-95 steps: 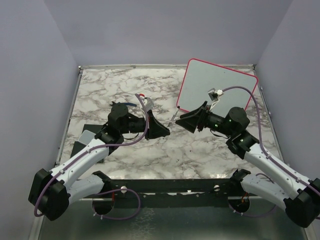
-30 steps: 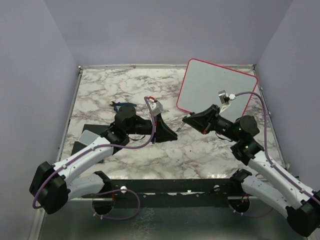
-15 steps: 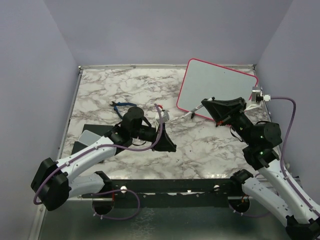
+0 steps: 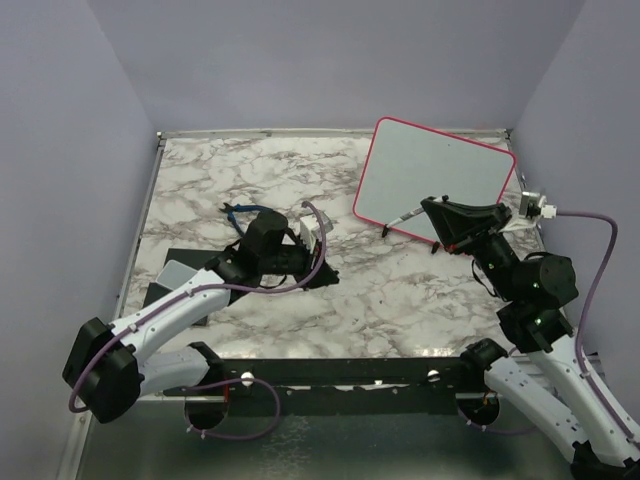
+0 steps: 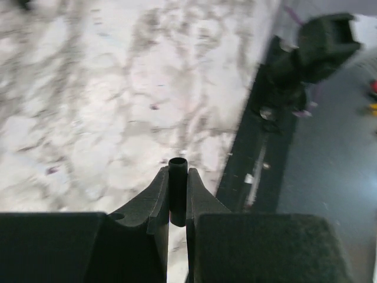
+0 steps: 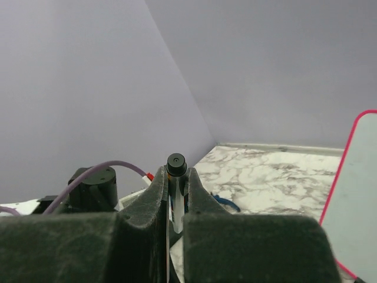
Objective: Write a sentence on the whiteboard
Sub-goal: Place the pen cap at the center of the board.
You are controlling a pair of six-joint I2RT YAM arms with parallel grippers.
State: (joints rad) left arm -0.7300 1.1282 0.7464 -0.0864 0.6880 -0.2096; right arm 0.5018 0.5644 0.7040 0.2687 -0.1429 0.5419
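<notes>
Two arms are engaged, and both are loaded. At the left of the counter (image 4: 250, 165) a dark flat pad (image 4: 180, 256) lies partly under the left arm. It plays no part at present. The left gripper (image 5: 178, 172) sits low over bare marble near mid-counter, its jaws drawn narrow on a short black open-ended tube (image 5: 178, 191), judged to be the marker's cap. The right gripper (image 6: 175, 177) has its jaws clamped on the marker (image 4: 403, 217), which angles down and leftward. The tip is in the air, well above the near frame edge of the whiteboard (image 4: 440, 170). The whiteboard lies in the far right corner of the counter, turned askew, with its red-pink frame partly hidden by the right gripper. Its face appears blank in both the overhead and right wrist views, though faint strokes would be hard to detect at this resolution. Assessment: preparation is complete, with the cap off and the marker in hand. None of the sentence is written, so the whole line is outstanding. The tip must move down onto the white face before any stroke can begin.
</notes>
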